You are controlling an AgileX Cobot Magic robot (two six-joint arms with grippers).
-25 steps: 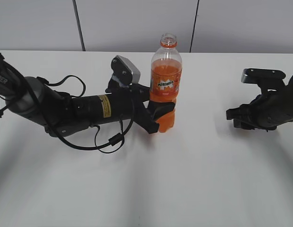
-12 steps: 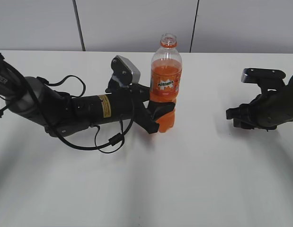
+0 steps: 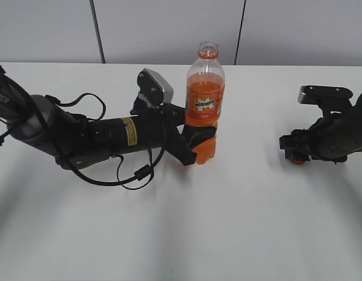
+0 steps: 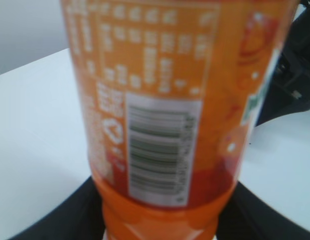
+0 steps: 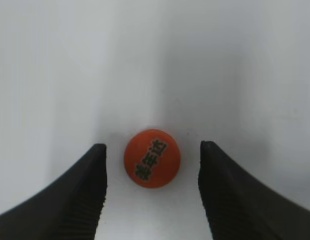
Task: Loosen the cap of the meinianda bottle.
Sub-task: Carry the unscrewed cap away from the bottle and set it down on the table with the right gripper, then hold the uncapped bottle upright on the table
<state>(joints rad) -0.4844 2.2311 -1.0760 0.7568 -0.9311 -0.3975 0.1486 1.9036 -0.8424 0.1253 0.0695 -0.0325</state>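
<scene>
Small round orange plastic cap now sits loose between the right gripper's spread jaws, newly visible near the white table's right edge; left gripper clamps the tall clear orange-soda bottle, fingers mostly hidden.

Plastic surfaces showing against a smooth matt table

The meinianda bottle is showing clear glossy plastic under a printed film label; the cap is looking smooth, matt plastic; the right gripper's fingers are showing ribbed black pads above the white table.

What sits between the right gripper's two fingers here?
The cap lies on the white table between the open right gripper's fingers, touching neither; the right wrist view shows it.
</scene>
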